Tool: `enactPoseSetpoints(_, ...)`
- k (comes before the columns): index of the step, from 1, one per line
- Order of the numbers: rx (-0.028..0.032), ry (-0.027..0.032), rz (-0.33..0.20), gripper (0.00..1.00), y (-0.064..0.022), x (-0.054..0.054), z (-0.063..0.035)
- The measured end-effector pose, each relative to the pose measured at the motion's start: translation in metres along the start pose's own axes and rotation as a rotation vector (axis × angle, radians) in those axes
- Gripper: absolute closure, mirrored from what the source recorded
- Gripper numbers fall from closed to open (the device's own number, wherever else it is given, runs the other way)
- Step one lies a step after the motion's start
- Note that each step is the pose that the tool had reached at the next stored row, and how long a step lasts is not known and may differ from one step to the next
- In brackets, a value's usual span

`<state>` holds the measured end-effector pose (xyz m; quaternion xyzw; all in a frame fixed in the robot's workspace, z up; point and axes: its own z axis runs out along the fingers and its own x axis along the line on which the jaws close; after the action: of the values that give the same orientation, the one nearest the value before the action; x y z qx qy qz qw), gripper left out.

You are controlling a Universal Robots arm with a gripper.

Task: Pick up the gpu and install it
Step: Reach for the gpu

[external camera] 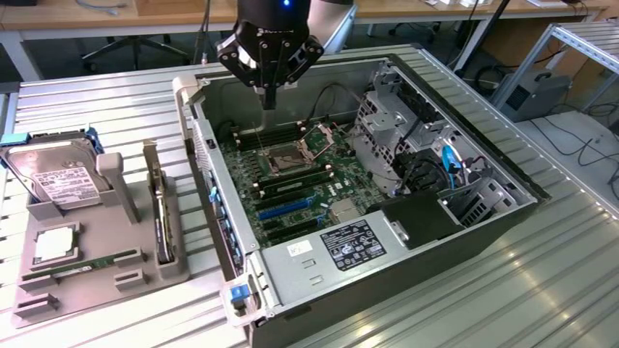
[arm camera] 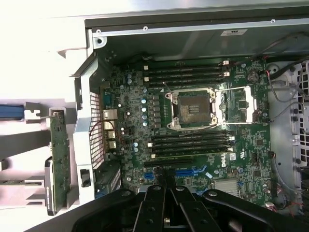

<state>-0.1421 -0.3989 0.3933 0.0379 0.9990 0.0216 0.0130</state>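
The gpu stands edge-on in a slot of the grey holder at the exterior view's left, outside the computer case. It is a thin dark card with a silvery end bracket. The wrist view shows the gpu as a narrow green strip beside the case's rear grille. My gripper hangs over the far end of the open case, above the motherboard and well apart from the gpu. Its fingers are shut together to a point with nothing between them. In the wrist view the gripper sits over the blue expansion slots.
The holder also carries a hard drive, a processor and a green RAM stick. The open case lies on a slatted metal table, with drive cages and cables on the exterior view's right. The processor socket stands open.
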Motion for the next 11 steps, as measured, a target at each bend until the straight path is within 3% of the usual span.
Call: enactPoseSetpoints(11,0.0002,0.0,0.0,0.89,-0.0003,0.0046,-0.0001)
